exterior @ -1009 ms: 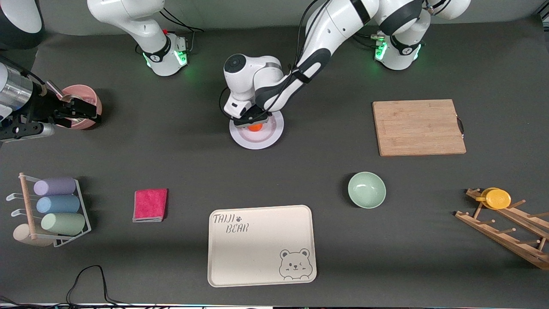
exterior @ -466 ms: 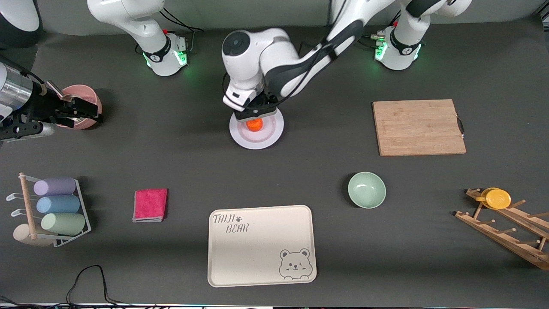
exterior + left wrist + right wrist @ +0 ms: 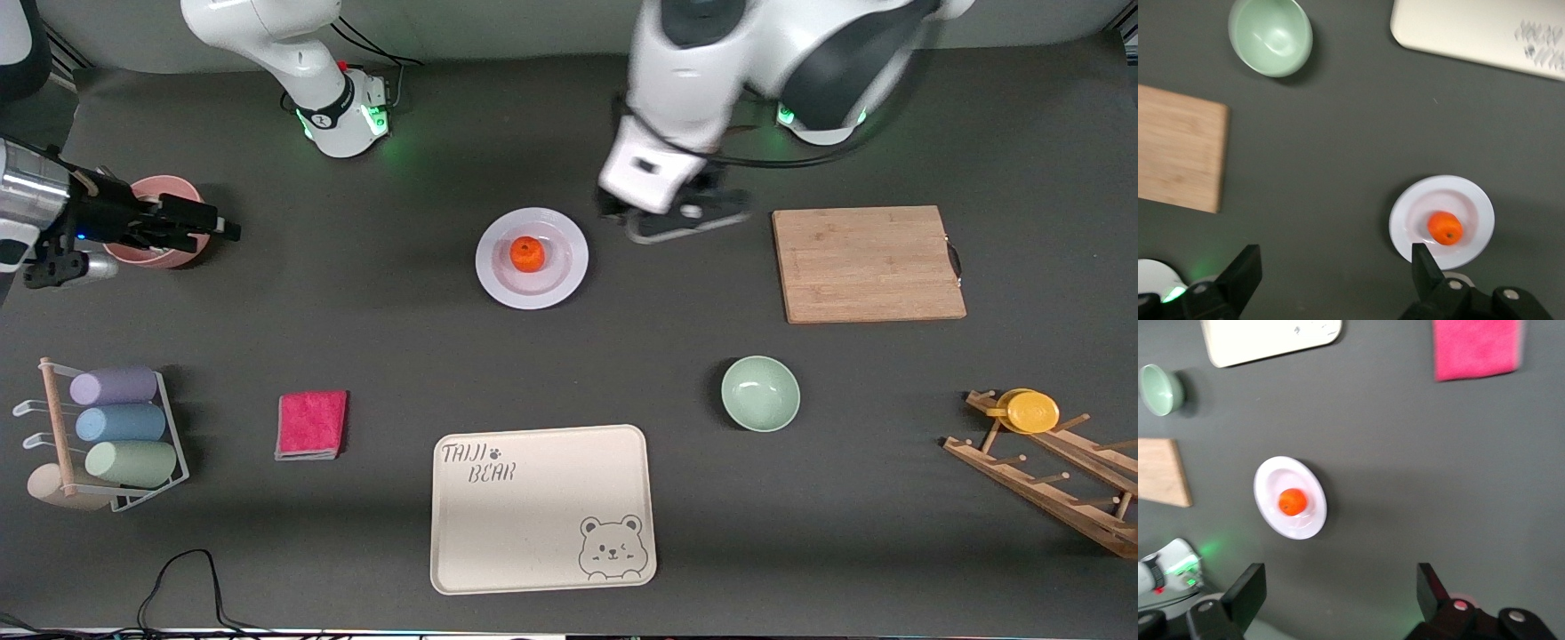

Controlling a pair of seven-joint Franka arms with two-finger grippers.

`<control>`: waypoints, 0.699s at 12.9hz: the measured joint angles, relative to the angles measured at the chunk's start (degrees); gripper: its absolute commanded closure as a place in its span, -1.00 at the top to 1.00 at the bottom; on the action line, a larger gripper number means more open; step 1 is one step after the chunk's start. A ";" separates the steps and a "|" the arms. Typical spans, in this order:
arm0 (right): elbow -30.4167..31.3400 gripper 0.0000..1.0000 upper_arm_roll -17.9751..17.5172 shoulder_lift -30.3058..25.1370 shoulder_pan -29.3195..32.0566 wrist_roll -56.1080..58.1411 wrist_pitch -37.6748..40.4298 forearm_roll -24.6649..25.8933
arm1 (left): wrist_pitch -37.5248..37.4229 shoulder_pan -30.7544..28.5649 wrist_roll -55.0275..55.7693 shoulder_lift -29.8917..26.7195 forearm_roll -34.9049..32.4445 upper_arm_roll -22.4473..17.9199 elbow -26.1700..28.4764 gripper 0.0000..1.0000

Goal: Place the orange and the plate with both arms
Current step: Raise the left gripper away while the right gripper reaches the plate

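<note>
The orange [image 3: 526, 254] sits in the well of the pale plate [image 3: 569, 267] in the middle of the table. My left gripper [image 3: 680, 222] hangs open and empty over bare table between the plate and the cutting board. Its wrist view shows the orange [image 3: 1445, 227] on the plate [image 3: 1471, 200] beside one fingertip [image 3: 1423, 261], not between them. My right gripper [image 3: 218, 224] stands open and empty at the right arm's end of the table, over the pink bowl. Its wrist view shows the orange [image 3: 1292, 501] and plate [image 3: 1271, 477] far off.
A pink bowl [image 3: 169, 188] lies under the right gripper. A wooden cutting board [image 3: 867, 264] lies toward the left arm's end. Nearer the camera are a mint bowl [image 3: 760, 393], a bear tray [image 3: 542, 524], a pink cloth [image 3: 311, 424], a cup rack [image 3: 116, 427] and a wooden rack with a yellow cup [image 3: 1031, 411].
My left gripper has risen off the orange and plate and swung toward the cutting board, leaving the orange on the plate. The right gripper has edged a little toward the table's middle.
</note>
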State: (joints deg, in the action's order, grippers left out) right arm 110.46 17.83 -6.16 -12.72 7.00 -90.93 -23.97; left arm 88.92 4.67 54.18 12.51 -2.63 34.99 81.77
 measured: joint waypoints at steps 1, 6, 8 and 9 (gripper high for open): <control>1.74 1.00 0.02 -0.01 -0.01 1.36 -0.27 -2.27 | -1.68 -4.58 -4.65 -1.72 0.53 -0.09 0.06 1.00; 9.79 1.00 0.02 -0.03 -1.14 3.54 -4.48 -11.92 | -5.40 -22.62 -25.06 -4.90 1.28 -0.41 0.22 1.00; 14.25 1.00 -0.01 -0.02 -1.82 6.59 -6.85 -16.66 | -5.68 -28.37 -31.93 -5.41 1.45 -0.48 0.21 1.00; 16.71 1.00 -0.01 0.01 -1.83 8.73 -7.97 -18.44 | -5.70 -30.23 -34.64 -5.59 1.51 -0.79 0.22 1.00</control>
State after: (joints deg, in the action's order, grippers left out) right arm 127.17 17.82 -6.15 -14.55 15.73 -98.89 -42.41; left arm 83.23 -25.56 19.54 6.92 -1.11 34.21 81.99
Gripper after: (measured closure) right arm 0.000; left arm 0.000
